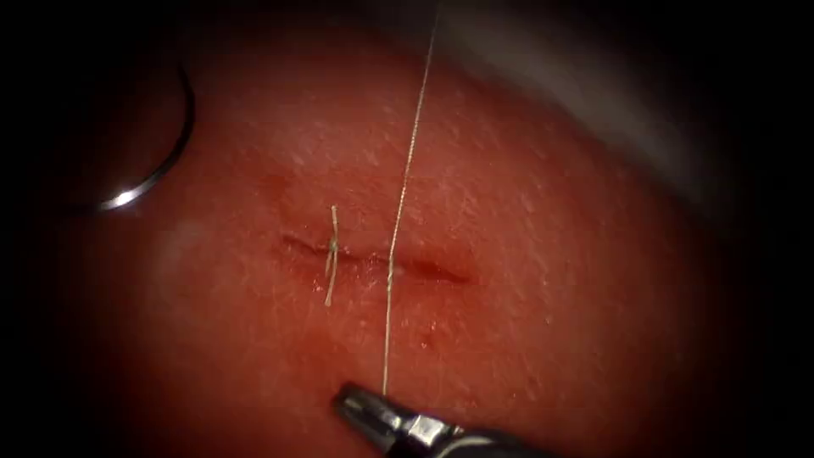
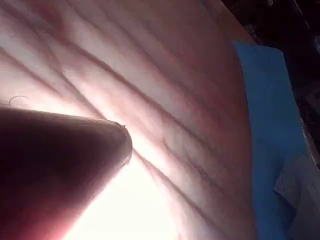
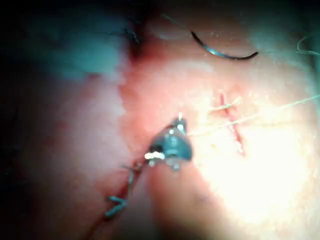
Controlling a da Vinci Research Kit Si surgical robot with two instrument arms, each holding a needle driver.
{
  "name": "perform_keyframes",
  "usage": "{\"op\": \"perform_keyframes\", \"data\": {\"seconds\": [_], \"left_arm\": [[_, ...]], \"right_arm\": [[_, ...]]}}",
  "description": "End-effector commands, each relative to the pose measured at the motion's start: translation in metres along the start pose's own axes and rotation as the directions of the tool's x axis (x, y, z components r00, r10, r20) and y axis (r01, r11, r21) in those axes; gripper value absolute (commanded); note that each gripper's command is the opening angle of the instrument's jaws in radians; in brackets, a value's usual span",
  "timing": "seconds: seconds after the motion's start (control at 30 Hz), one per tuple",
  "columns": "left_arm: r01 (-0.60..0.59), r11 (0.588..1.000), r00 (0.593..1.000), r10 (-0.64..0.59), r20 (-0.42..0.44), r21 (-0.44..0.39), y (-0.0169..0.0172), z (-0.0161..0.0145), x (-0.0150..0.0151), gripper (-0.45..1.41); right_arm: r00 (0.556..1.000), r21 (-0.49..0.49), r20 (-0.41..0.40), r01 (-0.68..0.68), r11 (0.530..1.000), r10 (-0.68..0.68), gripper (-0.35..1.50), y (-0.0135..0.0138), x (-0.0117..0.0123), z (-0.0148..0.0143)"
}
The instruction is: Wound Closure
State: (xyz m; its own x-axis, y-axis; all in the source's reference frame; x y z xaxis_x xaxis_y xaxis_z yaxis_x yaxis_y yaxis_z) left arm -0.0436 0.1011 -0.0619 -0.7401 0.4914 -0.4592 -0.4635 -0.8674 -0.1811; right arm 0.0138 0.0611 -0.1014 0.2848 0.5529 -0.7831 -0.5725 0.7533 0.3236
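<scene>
The tissue (image 1: 543, 254) has a short cut (image 1: 424, 270) across its middle. A tied stitch (image 1: 332, 250) with two short cut ends sits on the left part of the cut. The thread (image 1: 405, 178) comes down from the top edge, enters at the cut and runs on to my right tool (image 1: 354, 402), whose jaws are shut on its lower end. The curved needle (image 1: 166, 161) lies free on the tissue far left of the cut, held by neither tool. The right wrist view shows the right tool (image 3: 179, 122), thread (image 3: 250, 119), cut (image 3: 234, 127) and needle (image 3: 222, 52). The left tool (image 2: 65, 170) is a dark blur above the tissue.
A pale surface (image 1: 593, 85) lies beyond the tissue's upper right edge. A blue drape (image 2: 270, 125) borders the tissue in the left wrist view. The tissue around the cut looks red in the endoscope view.
</scene>
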Motion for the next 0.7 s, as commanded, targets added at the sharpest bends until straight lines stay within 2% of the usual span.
{"op": "perform_keyframes", "data": {"seconds": [0.03,0.3,0.57,0.7], "left_arm": [[0.000,1.000,1.000,0.000,-0.003,0.001,-0.0001,0.0007,0.0006,-0.35],[0.003,1.000,1.000,-0.003,-0.002,0.003,-0.0002,0.0009,0.0007,-0.35],[-0.011,1.000,1.000,0.011,-0.007,-0.013,0.0006,0.0003,-0.0004,-0.35],[-0.029,0.999,0.999,0.028,-0.017,-0.040,0.0014,-0.0021,-0.0014,-0.35]], "right_arm": [[1.000,0.003,0.001,-0.001,1.000,0.001,-0.35,-0.0005,-0.0005,0.0008],[1.000,0.041,0.020,-0.024,0.999,0.024,-0.35,-0.0007,-0.0014,0.0013],[0.999,0.047,0.004,-0.053,0.997,0.053,-0.35,0.0003,-0.0001,0.0013],[0.998,0.054,-0.024,-0.063,0.997,0.064,0.66,0.0009,0.0011,0.0006]]}}
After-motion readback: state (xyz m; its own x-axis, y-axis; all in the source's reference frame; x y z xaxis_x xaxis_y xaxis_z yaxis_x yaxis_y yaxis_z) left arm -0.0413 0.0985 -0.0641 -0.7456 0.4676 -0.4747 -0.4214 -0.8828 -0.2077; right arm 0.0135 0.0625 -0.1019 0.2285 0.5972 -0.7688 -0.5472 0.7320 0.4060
